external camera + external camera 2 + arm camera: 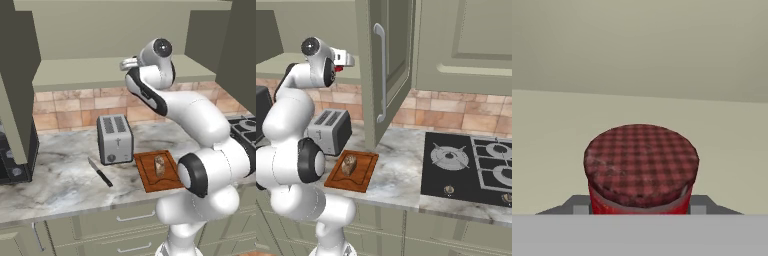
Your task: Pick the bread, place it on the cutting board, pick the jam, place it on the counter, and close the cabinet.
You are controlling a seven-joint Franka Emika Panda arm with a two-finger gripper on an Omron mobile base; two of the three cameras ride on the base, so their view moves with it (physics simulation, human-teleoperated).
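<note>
Left base view: the bread (160, 165) stands near the centre of the cutting board (150, 177), at 3 o'clock of the toaster (114, 138); the arm reaches into the open cabinet (100, 75).

Right base view: a red glimpse of the jam (339, 68) at the hand.

Hand view: the gripper (640, 207) is clamped on the jar, upright, long axis vertical, lid toward 12 o'clock.

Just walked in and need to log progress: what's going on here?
The robot arm is reaching up into the open cabinet, and its hand is closed around the jam on the shelf there. The bread already lies on the cutting board on the counter, beside the toaster. The jam is not yet on the counter and the cabinet door stands open.
</note>
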